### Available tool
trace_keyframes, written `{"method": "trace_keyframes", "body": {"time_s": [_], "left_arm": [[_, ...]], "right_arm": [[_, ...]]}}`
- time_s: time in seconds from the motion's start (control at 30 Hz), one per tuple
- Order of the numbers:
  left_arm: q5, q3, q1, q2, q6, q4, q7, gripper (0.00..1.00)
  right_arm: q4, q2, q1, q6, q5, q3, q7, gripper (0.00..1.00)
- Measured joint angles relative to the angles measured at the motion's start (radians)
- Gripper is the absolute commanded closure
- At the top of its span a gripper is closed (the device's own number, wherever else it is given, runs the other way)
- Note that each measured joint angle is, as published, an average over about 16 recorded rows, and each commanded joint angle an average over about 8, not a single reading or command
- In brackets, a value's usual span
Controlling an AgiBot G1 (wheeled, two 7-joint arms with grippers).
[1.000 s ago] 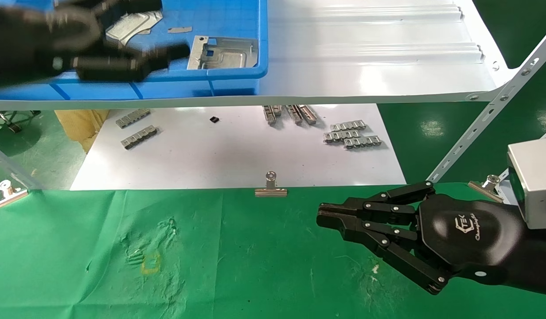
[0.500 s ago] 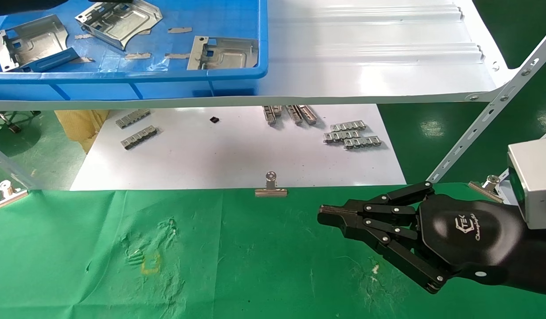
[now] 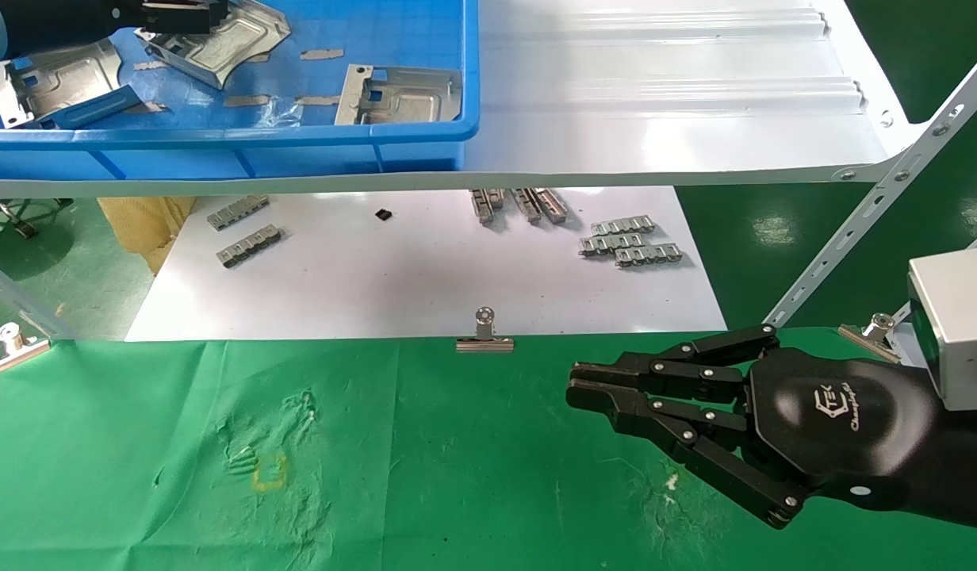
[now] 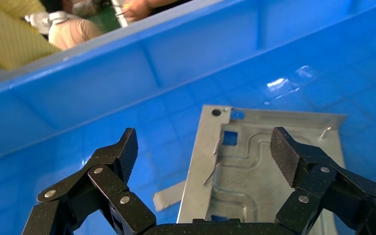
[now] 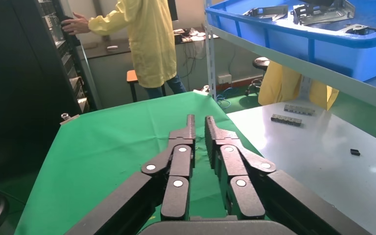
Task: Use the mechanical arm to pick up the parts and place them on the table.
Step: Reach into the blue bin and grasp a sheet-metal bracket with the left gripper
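Observation:
Three silvery parts lie in a blue bin [image 3: 298, 135] on the shelf: one at far left [image 3: 52, 79], one beside it [image 3: 219, 44], one at the right end [image 3: 401, 95]. My left gripper [image 3: 183, 12] hangs over the left two, at the picture's top edge. In the left wrist view it [image 4: 205, 147] is open and empty, and its fingers straddle the left edge of a part [image 4: 254, 166] lying flat on the bin floor, without touching it. My right gripper [image 3: 572, 385] is parked high over the green table [image 3: 457, 476], shut and empty, with a narrow slit between the fingers [image 5: 199, 120].
The bin stands on a glossy white shelf [image 3: 655, 119] with a slanted metal strut [image 3: 853, 230]. Below lie a white sheet [image 3: 417, 270] with grey toothed strips [image 3: 631, 242] and a binder clip [image 3: 484, 333]. A yellow square mark [image 3: 270, 472] is on the cloth. A person in yellow [image 5: 142, 39] stands beyond the table.
My left arm swept from the bin's front left to the picture's top edge, and now shows at the top left over the parts. The right arm stayed put.

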Motion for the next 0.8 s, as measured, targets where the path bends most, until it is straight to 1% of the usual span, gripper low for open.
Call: {"method": "trace_keyframes", "body": {"time_s": [0.23, 0.8], "left_arm": [[0.008, 0.006, 0.001, 0.001, -0.002, 0.018, -0.013, 1.00], [0.019, 0.013, -0.001, -0.018, 0.060, 0.018, -0.028, 1.00]], "right_arm": [[0.000, 0.000, 0.000, 0.000, 0.000, 0.000, 0.000, 0.00], [0.000, 0.000, 0.000, 0.000, 0.000, 0.000, 0.000, 0.00]]}}
